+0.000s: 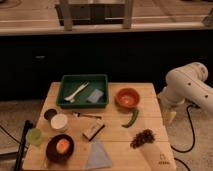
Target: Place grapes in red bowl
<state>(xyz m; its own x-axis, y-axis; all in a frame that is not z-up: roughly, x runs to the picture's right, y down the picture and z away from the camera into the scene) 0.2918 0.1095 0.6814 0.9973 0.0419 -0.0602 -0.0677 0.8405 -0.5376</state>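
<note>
The grapes, a small dark bumpy cluster, lie on the wooden table near its front right. The red bowl, round and orange-red, stands at the back right of the table and looks empty. A curved green chili pepper lies between the bowl and the grapes. My gripper hangs at the end of the white arm, just off the table's right edge, to the right of the bowl and behind the grapes. It holds nothing that I can see.
A green tray with white utensils and a blue sponge stands at the back left. A dark bowl with orange contents, a white cup, a green cup, a small box and a grey-blue cloth fill the left and front.
</note>
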